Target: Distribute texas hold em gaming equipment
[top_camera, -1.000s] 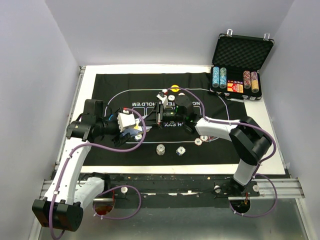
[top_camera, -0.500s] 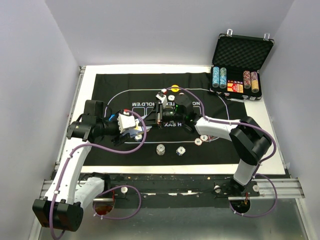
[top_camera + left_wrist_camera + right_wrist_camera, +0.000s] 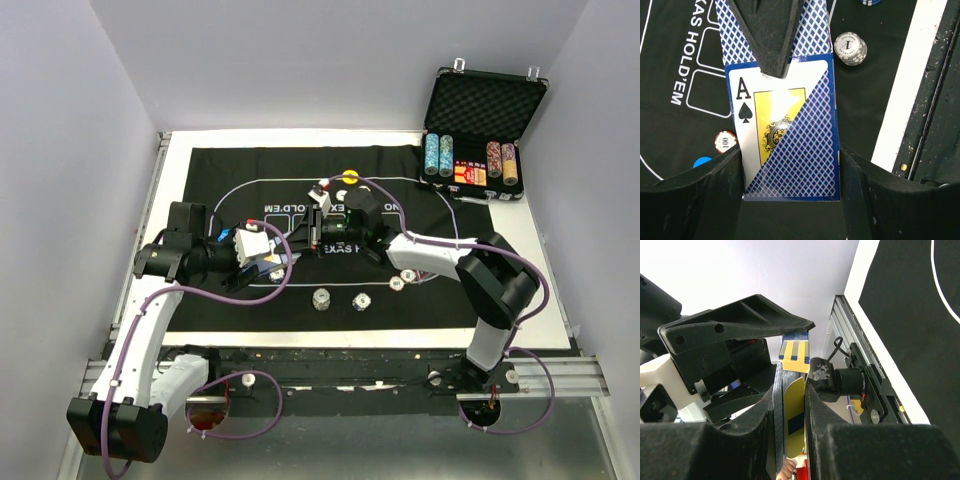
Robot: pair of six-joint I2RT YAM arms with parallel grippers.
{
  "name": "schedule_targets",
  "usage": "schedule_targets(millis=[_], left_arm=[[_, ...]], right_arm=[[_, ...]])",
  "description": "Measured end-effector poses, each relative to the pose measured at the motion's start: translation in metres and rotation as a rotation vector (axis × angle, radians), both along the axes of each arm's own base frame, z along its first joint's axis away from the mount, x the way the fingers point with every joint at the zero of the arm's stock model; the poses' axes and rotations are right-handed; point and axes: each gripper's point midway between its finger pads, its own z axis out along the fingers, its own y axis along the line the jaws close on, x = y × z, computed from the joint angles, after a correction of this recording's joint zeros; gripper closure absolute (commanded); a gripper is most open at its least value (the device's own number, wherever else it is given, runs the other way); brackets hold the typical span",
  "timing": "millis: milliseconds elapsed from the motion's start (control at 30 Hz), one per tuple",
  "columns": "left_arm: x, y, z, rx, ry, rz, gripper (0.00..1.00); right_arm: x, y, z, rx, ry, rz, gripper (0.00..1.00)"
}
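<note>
Nearest, at 6 o'clock on the mat (image 3: 230, 170), chip stacks (image 3: 321, 299) stand side by side. Above the mat, at about 9 o'clock from its centre, the left gripper (image 3: 280, 260) is closed on the deck box (image 3: 785, 145), its fingers pressed against the two long edges and the ace face turned up toward the wrist camera. The right gripper (image 3: 314, 232) pinches the box's far, blue-patterned end flat between its fingers. Farther off, a yellow disc (image 3: 349, 177) lies at 12 o'clock. The open case (image 3: 485, 105) sits at 2 o'clock, on the mat's far right corner.
</note>
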Motion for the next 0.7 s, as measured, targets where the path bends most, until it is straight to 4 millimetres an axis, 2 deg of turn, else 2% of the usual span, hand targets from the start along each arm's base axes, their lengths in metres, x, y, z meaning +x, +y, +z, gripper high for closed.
schedule_targets(millis=[233, 400, 500, 700], left_arm=[[-0.002, 0.004, -0.006, -0.001, 0.016, 0.015, 0.53], [-0.003, 0.007, -0.008, -0.005, 0.032, 0.030, 0.55], [-0.004, 0.009, -0.008, -0.011, 0.041, 0.039, 0.56], [-0.011, 0.011, -0.009, -0.012, 0.049, 0.042, 0.56]], right_arm=[[0.000, 0.005, -0.005, -0.013, 0.005, 0.010, 0.63], [-0.001, 0.009, -0.001, -0.020, -0.009, 0.020, 0.43], [-0.003, 0.012, 0.004, -0.013, -0.038, 0.033, 0.37], [-0.007, 0.013, 0.001, -0.034, -0.070, 0.056, 0.33]])
